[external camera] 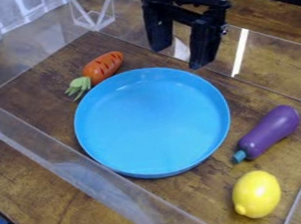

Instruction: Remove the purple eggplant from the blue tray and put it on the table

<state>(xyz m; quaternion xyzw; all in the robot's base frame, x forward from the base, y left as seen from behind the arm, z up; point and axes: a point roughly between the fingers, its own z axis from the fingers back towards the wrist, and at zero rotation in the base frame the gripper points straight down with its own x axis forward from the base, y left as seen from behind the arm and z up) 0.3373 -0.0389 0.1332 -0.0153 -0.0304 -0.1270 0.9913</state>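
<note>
The purple eggplant (271, 131) lies on the table (33, 110) just right of the blue tray (98, 101), its teal stem end pointing toward the tray's rim. The tray holds nothing. My gripper (184, 53) hangs pointing down over the table just beyond the tray's far rim. Its two dark fingers (204, 47) stand apart, open, with nothing between them. It is well away from the eggplant.
An orange carrot (99, 68) with a green top lies by the tray's far-left rim. A yellow lemon (257, 194) sits at the near right, below the eggplant. Clear acrylic walls (43, 144) bound the table at left, front and back.
</note>
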